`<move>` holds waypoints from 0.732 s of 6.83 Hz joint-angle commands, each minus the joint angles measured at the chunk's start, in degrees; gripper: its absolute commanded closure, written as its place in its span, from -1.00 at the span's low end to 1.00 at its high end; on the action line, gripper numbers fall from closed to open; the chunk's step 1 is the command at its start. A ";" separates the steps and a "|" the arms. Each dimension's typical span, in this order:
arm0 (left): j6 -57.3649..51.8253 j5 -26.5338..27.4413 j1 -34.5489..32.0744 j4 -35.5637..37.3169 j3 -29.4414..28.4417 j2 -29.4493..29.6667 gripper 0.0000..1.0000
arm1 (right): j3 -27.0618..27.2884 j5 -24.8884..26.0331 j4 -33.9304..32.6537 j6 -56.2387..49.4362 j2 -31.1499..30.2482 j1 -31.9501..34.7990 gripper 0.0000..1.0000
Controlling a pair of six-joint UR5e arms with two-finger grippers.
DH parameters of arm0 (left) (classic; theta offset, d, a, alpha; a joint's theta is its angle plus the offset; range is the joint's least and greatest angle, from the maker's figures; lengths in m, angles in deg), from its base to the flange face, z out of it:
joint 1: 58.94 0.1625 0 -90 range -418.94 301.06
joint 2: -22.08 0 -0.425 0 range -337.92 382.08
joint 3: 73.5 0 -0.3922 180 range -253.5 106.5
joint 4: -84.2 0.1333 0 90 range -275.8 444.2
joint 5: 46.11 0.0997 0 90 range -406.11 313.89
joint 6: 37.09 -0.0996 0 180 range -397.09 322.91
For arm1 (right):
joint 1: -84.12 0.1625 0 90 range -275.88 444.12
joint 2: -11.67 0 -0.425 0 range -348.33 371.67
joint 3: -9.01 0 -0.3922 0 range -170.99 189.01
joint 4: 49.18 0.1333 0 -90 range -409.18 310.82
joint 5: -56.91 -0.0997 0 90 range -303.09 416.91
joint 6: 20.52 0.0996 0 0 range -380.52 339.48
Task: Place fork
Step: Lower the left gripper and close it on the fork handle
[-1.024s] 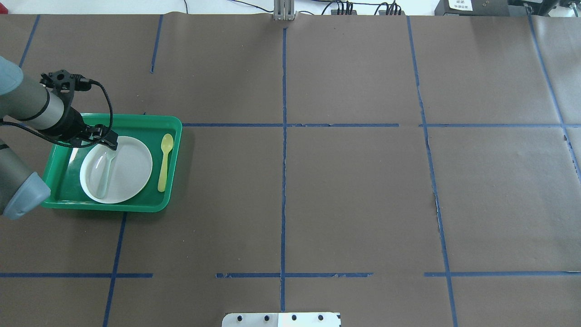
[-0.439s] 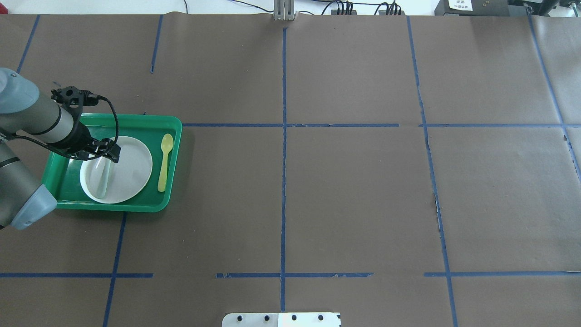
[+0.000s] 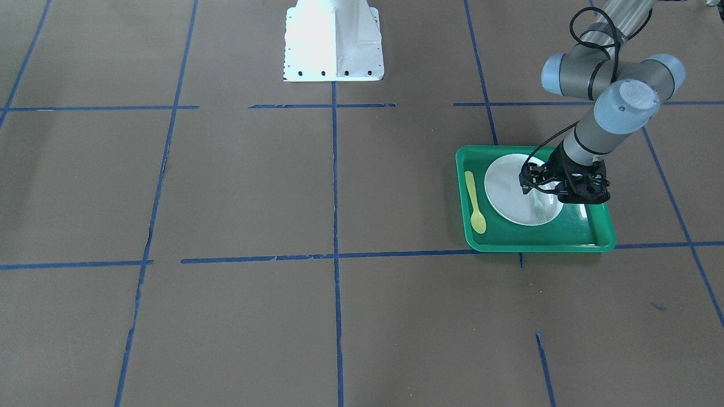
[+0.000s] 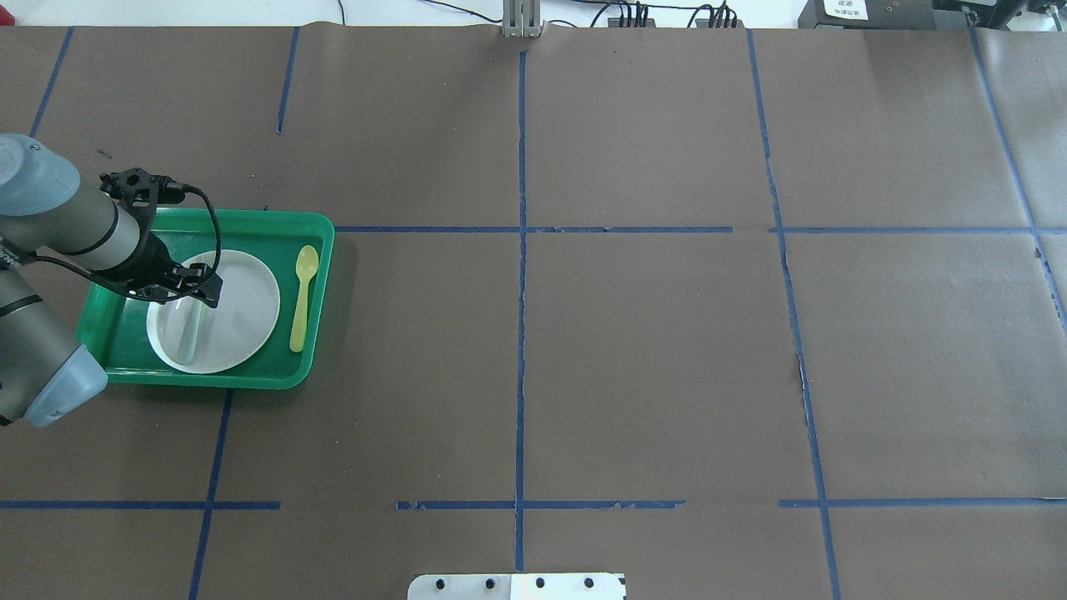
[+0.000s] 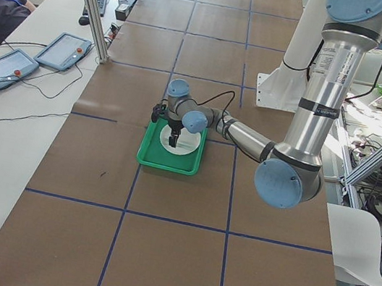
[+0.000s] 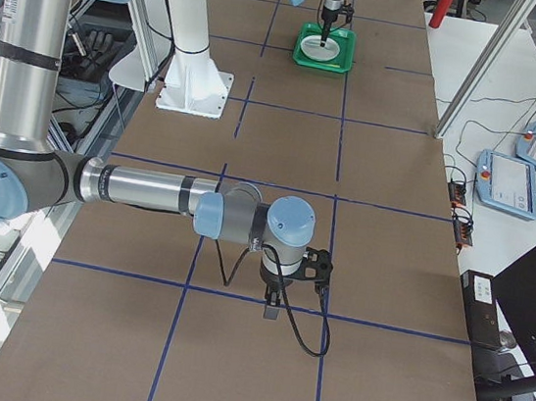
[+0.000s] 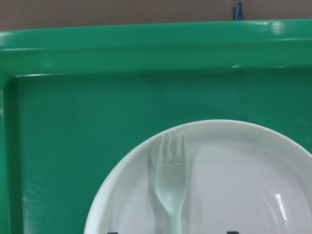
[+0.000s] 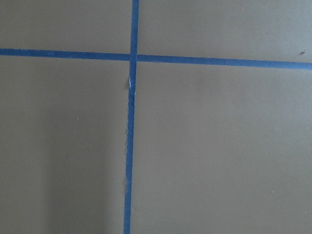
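Observation:
The pale translucent fork (image 7: 171,180) lies flat on the white plate (image 4: 242,308) inside the green tray (image 4: 250,223), tines pointing toward the tray's far wall. It also shows in the overhead view (image 4: 188,333) and faintly in the front view (image 3: 540,212). My left gripper (image 4: 200,293) hangs low over the plate, above the fork's handle. In the left wrist view its two dark fingertips show at the bottom edge, wide apart on either side of the handle, so it is open. My right gripper (image 6: 274,308) hangs over bare table far from the tray; I cannot tell its state.
A yellow spoon (image 4: 302,300) lies in the tray to the right of the plate. A white mount plate (image 4: 517,586) sits at the table's near edge. Blue tape lines cross the brown table cover.
My left gripper has moved lower and now sits over the plate above the fork's handle. The fork and spoon have not moved.

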 commanded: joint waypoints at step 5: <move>0.01 -0.12 0.93 0.02 -0.88 -0.01 -0.40 | 0.00 0.00 0.00 -0.03 0.00 0.00 -1.00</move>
